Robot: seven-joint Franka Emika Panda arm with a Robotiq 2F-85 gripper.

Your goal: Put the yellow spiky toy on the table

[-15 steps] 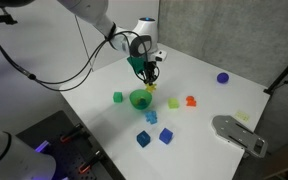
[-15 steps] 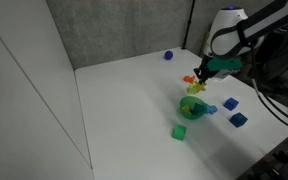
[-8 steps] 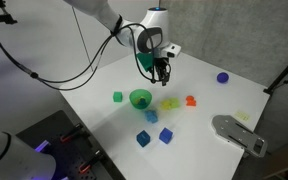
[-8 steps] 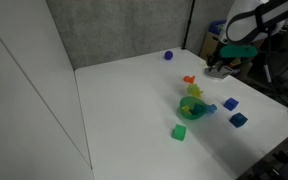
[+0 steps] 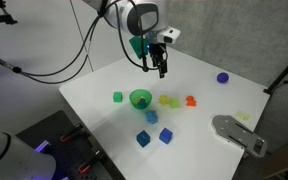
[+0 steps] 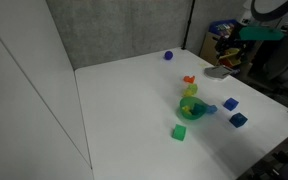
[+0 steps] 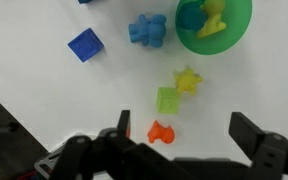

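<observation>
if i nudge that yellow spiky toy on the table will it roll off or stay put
It probably skids rather than rolls: the yellow spiky toy shows a star-like outline of blunt points lying on the table. It looks small next to the green bowl, so likely light, and a nudge could knock it into the lime-green cube close beside it.

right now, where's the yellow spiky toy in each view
In an exterior view: the yellow spiky toy sits mid-picture, right of the green bowl.
In an exterior view: the toy, right of centre, between bowl and orange toy.
Wrist view: the toy, right of centre, just below the bowl.
Shared landmark: the green bowl.
</observation>
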